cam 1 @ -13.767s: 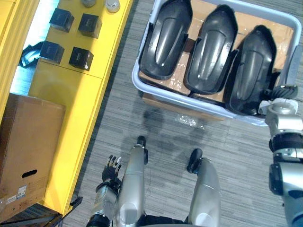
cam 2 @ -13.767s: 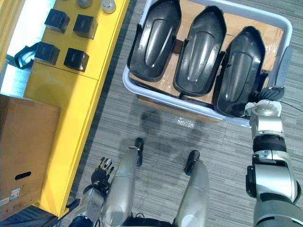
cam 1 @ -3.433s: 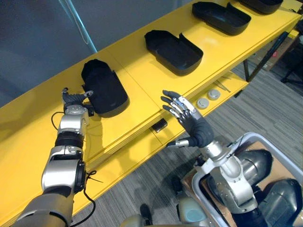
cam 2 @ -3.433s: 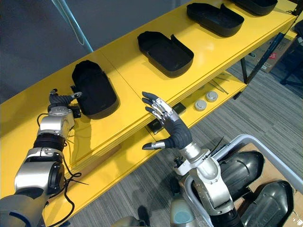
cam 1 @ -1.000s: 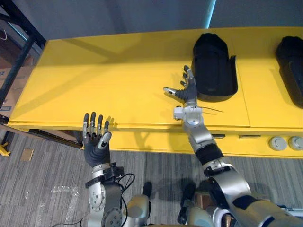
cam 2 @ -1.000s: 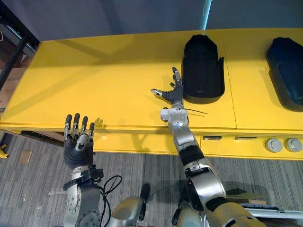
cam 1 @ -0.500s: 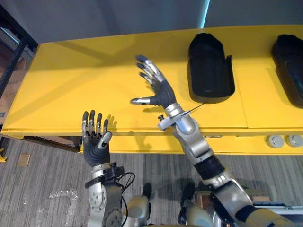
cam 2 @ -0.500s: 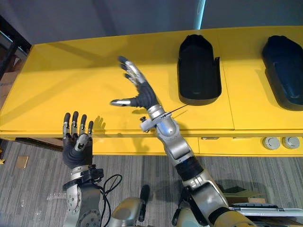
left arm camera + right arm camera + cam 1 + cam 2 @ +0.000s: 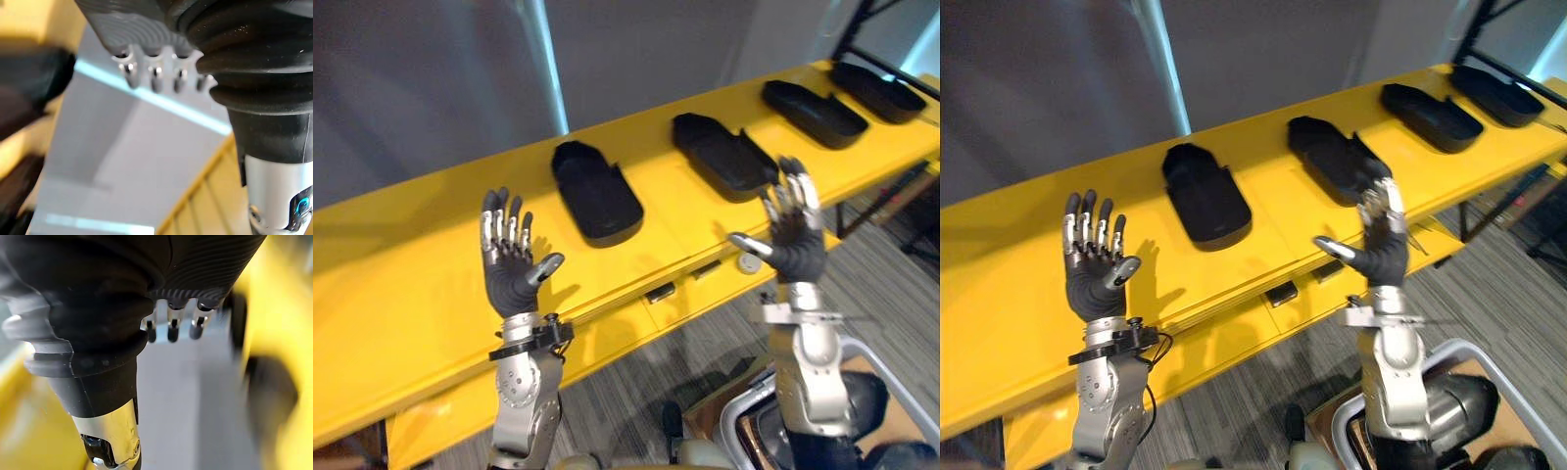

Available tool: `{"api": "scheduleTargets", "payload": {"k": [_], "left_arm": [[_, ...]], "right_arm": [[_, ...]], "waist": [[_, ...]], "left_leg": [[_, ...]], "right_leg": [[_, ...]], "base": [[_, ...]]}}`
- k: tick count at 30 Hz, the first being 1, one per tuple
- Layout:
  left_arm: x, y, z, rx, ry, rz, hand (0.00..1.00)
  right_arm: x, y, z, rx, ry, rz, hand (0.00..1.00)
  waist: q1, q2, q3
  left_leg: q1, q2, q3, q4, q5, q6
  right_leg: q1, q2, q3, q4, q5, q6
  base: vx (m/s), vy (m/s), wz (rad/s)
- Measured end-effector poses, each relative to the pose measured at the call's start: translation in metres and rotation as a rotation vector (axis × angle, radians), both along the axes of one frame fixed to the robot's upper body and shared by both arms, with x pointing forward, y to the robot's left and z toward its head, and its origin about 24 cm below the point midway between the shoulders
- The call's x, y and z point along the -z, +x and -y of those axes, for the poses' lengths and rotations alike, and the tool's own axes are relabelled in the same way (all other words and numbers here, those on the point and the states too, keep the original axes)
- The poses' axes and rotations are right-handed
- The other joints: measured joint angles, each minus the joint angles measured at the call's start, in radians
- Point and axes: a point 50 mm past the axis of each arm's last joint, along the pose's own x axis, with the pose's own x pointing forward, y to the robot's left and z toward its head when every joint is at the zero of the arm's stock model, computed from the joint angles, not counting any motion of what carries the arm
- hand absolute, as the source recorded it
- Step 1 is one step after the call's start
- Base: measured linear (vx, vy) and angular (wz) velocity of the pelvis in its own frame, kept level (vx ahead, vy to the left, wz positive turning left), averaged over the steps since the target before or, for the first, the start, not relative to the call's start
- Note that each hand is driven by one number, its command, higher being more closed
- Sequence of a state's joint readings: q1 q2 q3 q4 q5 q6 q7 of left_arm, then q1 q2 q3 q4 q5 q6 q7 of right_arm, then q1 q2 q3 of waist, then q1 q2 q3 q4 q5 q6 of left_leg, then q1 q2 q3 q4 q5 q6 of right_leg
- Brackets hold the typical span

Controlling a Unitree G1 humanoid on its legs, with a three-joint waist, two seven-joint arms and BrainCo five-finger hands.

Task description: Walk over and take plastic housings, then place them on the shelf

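The left robot hand [image 9: 514, 269] is raised over the shelf's [image 9: 411, 255] front edge, fingers straight and empty. Four housings [image 9: 597, 191] lie in a row from mid-shelf to its right end. The right robot hand [image 9: 793, 240] is likewise open and holds nothing. Dark shapes in the bin [image 9: 1454, 345] look like more housings, so more fetching probably remains.

On the shelf [image 9: 401, 284] runs a row — first housing [image 9: 597, 191] at centre, second housing [image 9: 724, 157], third housing [image 9: 813, 101] and fourth housing [image 9: 876, 86] stepping toward 2 o'clock; bin [image 9: 1342, 431] at 5 o'clock.
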State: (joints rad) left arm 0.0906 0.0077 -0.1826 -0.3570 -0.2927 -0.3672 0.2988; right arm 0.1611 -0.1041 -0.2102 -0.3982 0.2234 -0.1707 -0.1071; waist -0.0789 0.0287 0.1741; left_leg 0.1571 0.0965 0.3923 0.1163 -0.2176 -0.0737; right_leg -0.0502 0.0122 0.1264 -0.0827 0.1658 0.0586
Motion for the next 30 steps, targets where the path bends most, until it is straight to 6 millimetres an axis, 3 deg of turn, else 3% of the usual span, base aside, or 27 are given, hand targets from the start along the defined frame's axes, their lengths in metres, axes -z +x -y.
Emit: {"api": "scheduleTargets", "payload": {"k": [2,5,7,8,10,11,13,15,17,19,20,22,24,25,26,27,28,30], "left_arm": [[-0.003,0.002,0.003,-0.011,0.003,0.010,0.00],[-0.004,0.003,0.009,-0.008,0.007,0.008,0.00],[-0.005,0.002,0.010,-0.027,0.031,0.009,0.00],[-0.001,-0.001,0.002,-0.079,0.043,-0.018,0.00],[0.002,-0.008,-0.010,-0.140,0.036,-0.043,0.00],[0.003,-0.015,-0.017,-0.175,0.031,-0.053,0.00],[0.001,-0.023,-0.020,-0.185,0.021,-0.043,0.00],[-0.010,-0.024,-0.018,-0.178,0.015,0.012,0.00],[-0.021,-0.022,-0.015,-0.188,0.039,0.081,0.00],[-0.024,-0.022,-0.011,-0.194,0.067,0.094,0.00],[-0.026,-0.022,-0.008,-0.186,0.085,0.109,0.00],[-0.033,-0.024,-0.007,-0.184,0.090,0.145,0.00],[-0.036,-0.021,-0.007,-0.181,0.097,0.161,0.00],[-0.037,-0.021,-0.009,-0.198,0.091,0.165,0.00],[-0.040,-0.020,-0.011,-0.213,0.090,0.176,0.00],[-0.044,-0.018,-0.011,-0.216,0.081,0.195,0.00],[-0.045,-0.017,-0.012,-0.223,0.075,0.201,0.00],[-0.050,-0.016,-0.009,-0.215,0.087,0.231,0.00]], "right_arm": [[0.005,-0.017,0.010,0.061,0.022,-0.019,0.00],[0.006,-0.026,0.010,0.050,0.058,-0.004,0.00],[0.003,-0.021,0.004,-0.001,0.069,0.022,0.00],[-0.002,-0.013,-0.007,-0.067,0.069,0.047,0.00],[-0.005,-0.001,-0.019,-0.140,0.068,0.065,0.00],[-0.007,0.008,-0.029,-0.191,0.068,0.076,0.00],[-0.014,0.014,-0.041,-0.246,0.064,0.110,0.00],[-0.021,0.017,-0.054,-0.288,0.083,0.147,0.00],[-0.014,0.016,-0.064,-0.285,0.154,0.110,0.00],[-0.003,0.012,-0.063,-0.268,0.215,0.064,0.00],[0.007,0.006,-0.059,-0.235,0.252,0.024,0.00],[0.019,-0.003,-0.055,-0.196,0.260,-0.029,0.00],[0.023,-0.008,-0.052,-0.193,0.248,-0.041,0.00],[0.021,-0.008,-0.051,-0.209,0.232,-0.027,0.00],[0.017,-0.009,-0.051,-0.218,0.222,-0.001,0.00],[0.012,-0.007,-0.053,-0.226,0.202,0.028,0.00],[0.010,-0.005,-0.054,-0.233,0.192,0.039,0.00],[0.002,0.000,-0.061,-0.237,0.201,0.084,0.00]], "waist": [[-0.027,0.000,-0.001],[-0.048,0.003,-0.002],[-0.034,0.003,-0.002],[-0.011,0.010,-0.001],[0.020,0.018,0.002],[0.054,0.028,-0.002],[0.078,0.061,-0.024],[0.077,0.066,-0.027],[0.083,0.023,0.003],[0.083,0.013,0.008],[0.079,0.012,0.010],[0.080,0.012,0.010],[0.083,0.009,0.011],[0.087,0.012,0.015],[0.079,0.013,0.016],[0.077,-0.007,0.016],[0.078,-0.009,0.015],[0.078,0.004,0.011]], "left_leg": [[-0.002,0.000,0.029,0.001,-0.002,0.004],[-0.017,0.000,0.030,0.035,-0.017,0.014],[-0.070,0.002,-0.049,0.136,-0.038,0.039],[-0.138,-0.008,-0.201,0.264,-0.062,0.079],[-0.187,-0.034,-0.365,0.390,-0.084,0.099],[-0.200,-0.057,-0.482,0.436,-0.118,0.087],[-0.195,-0.059,-0.546,0.408,-0.166,0.060],[-0.201,-0.057,-0.523,0.307,-0.211,0.052],[-0.241,-0.090,-0.501,0.318,-0.192,0.064],[-0.241,-0.103,-0.502,0.361,-0.204,0.073],[-0.226,-0.113,-0.499,0.396,-0.216,0.072],[-0.204,-0.117,-0.465,0.439,-0.225,0.076],[-0.178,-0.105,-0.393,0.467,-0.229,0.079],[-0.152,-0.084,-0.331,0.443,-0.222,0.090],[-0.130,-0.079,-0.288,0.395,-0.217,0.101],[-0.115,-0.078,-0.243,0.345,-0.190,0.124],[-0.114,-0.073,-0.231,0.326,-0.175,0.126],[-0.121,-0.043,-0.216,0.263,-0.112,0.121]], "right_leg": [[-0.018,0.008,0.030,-0.009,0.003,0.002],[-0.026,0.011,0.045,-0.009,-0.002,0.000],[-0.043,0.018,0.074,-0.009,0.002,-0.004],[-0.049,0.024,0.112,0.000,0.004,-0.005],[-0.050,0.039,0.177,0.001,0.008,-0.011],[-0.054,0.059,0.219,0.001,0.016,-0.022],[-0.089,0.081,0.230,0.001,0.020,-0.025],[-0.149,0.071,0.221,0.005,0.020,-0.024],[-0.201,0.033,0.204,0.050,0.004,-0.002],[-0.210,0.022,0.186,0.110,0.004,-0.003],[-0.215,0.023,0.177,0.173,0.013,0.022],[-0.214,0.026,0.174,0.229,0.018,0.036],[-0.204,0.037,0.131,0.247,0.058,0.025],[-0.180,0.041,0.067,0.198,0.128,0.008],[-0.170,0.030,0.007,0.176,0.148,0.013],[-0.198,-0.002,-0.076,0.297,0.053,-0.034],[-0.212,-0.016,-0.099,0.371,-0.001,-0.039],[-0.211,-0.086,-0.105,0.601,-0.166,-0.030]], "base": [[-0.06,-0.022,-0.49],[-0.08,-0.020,-0.22],[-0.11,-0.038,-0.39],[-0.08,-0.019,-0.69],[-0.07,0.074,-1.06],[-0.16,0.182,-1.19],[-0.23,0.222,-0.82],[-0.20,0.164,-0.22],[-0.20,0.117,-0.05],[-0.10,0.128,0.14],[-0.04,0.135,0.08],[-0.04,0.140,-0.36],[-0.12,0.112,-0.94],[-0.17,0.036,-0.98],[-0.25,0.037,-1.00],[-0.17,0.007,-0.58],[-0.19,0.012,-0.59],[-0.16,0.005,-0.36]]}}
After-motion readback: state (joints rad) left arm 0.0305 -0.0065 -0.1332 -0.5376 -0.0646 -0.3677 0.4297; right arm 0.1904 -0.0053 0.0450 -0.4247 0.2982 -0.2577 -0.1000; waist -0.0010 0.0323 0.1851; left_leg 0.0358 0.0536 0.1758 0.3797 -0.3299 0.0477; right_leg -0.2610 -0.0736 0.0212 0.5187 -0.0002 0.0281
